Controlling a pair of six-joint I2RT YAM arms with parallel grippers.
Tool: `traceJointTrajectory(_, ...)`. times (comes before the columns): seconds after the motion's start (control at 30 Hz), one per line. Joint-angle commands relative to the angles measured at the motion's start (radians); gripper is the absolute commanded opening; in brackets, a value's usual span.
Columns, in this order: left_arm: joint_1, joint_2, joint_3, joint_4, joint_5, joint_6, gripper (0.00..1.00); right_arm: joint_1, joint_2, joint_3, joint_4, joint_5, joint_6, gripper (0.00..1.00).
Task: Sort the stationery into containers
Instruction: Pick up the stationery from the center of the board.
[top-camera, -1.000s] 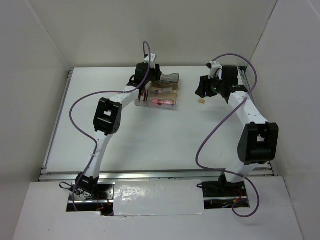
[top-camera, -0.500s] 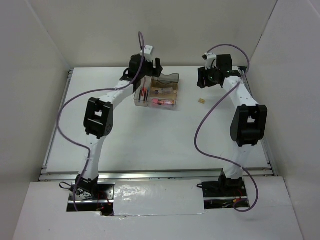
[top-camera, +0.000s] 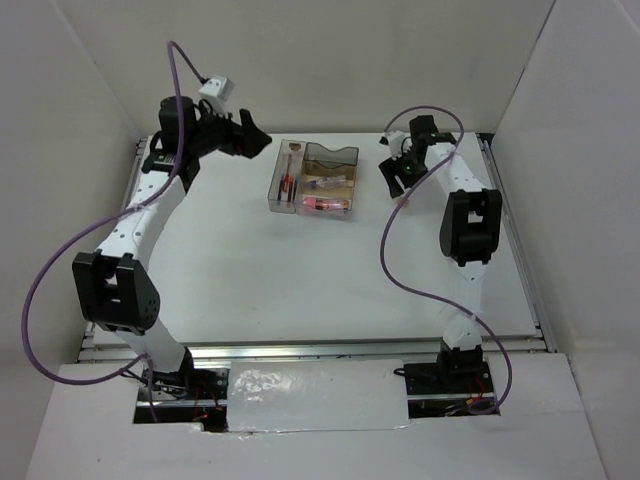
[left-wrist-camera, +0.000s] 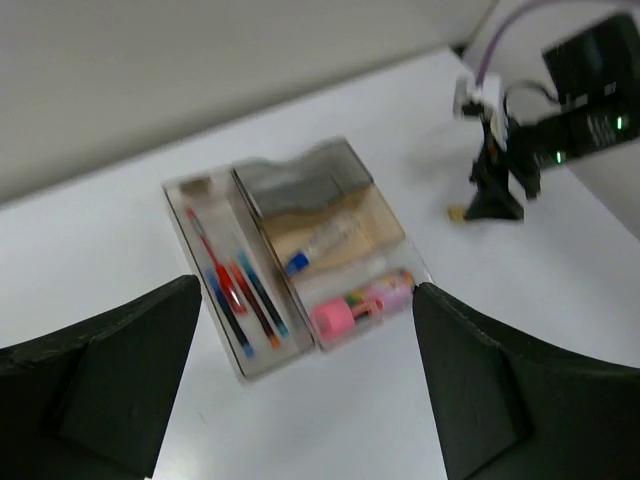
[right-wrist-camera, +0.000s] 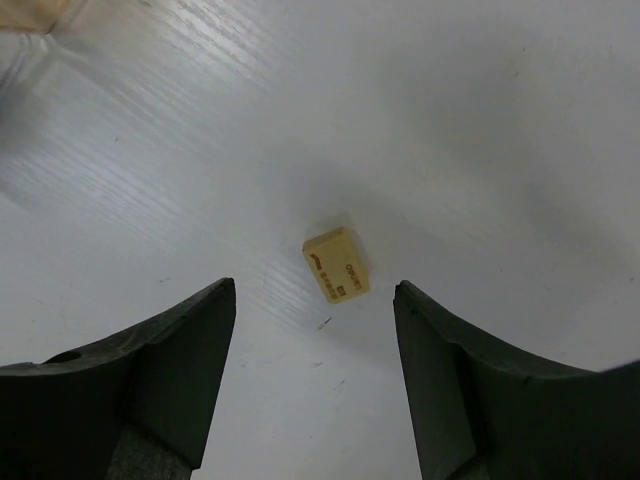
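The smoky organizer tray (top-camera: 342, 155) sits at the back middle of the table; it also shows in the left wrist view (left-wrist-camera: 335, 165). Its narrow compartment holds red and blue pens (left-wrist-camera: 232, 290). The wider compartments hold a clear blue-capped bottle (left-wrist-camera: 320, 245) and a pink tube (left-wrist-camera: 355, 310). My left gripper (top-camera: 258, 142) is open and empty, raised to the left of the tray (left-wrist-camera: 305, 292). A small beige block (right-wrist-camera: 337, 264) lies on the table right of the tray. My right gripper (right-wrist-camera: 312, 290) is open just above it, one finger on each side, not touching (top-camera: 390, 180).
White walls close in the table at the back and both sides. A purple cable (top-camera: 395, 250) hangs from the right arm over the table. The right arm (left-wrist-camera: 500, 180) shows in the left wrist view with the block (left-wrist-camera: 455, 212) beside it.
My left arm has swung away from the tray, up and to the far left. My right gripper has moved down over the beige block.
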Motion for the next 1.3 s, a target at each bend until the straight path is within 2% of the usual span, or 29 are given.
traceJointTrajectory(0.0, -0.013, -0.010, -0.084, -0.091, 0.129, -0.003, 0.99, -0.001, 0.023, 0.073, -0.079, 0.017, -0.087, 0.70)
traceJointTrajectory(0.27, -0.017, -0.010, -0.087, -0.076, 0.160, -0.029, 0.99, -0.005, 0.087, 0.108, -0.116, 0.045, -0.124, 0.62)
traceJointTrajectory(0.7, -0.022, 0.002, -0.096, -0.074, 0.152, -0.039, 0.99, -0.011, 0.143, 0.114, -0.103, 0.085, -0.164, 0.56)
traceJointTrajectory(0.8, -0.020, -0.007, -0.101, -0.084, 0.145, -0.031, 0.99, -0.010, 0.156, 0.123, -0.118, 0.086, -0.186, 0.48)
traceJointTrajectory(0.97, -0.019, -0.032, -0.139, -0.073, 0.126, -0.040, 0.99, -0.001, 0.155, 0.142, -0.135, 0.071, -0.201, 0.26)
traceJointTrajectory(1.13, -0.016, -0.056, -0.170, -0.073, 0.059, -0.063, 0.99, 0.047, 0.062, 0.192, -0.142, -0.002, -0.184, 0.20)
traceJointTrajectory(1.27, -0.014, -0.050, -0.187, -0.062, 0.036, -0.075, 0.99, 0.117, -0.037, 0.182, 0.000, -0.013, -0.137, 0.09)
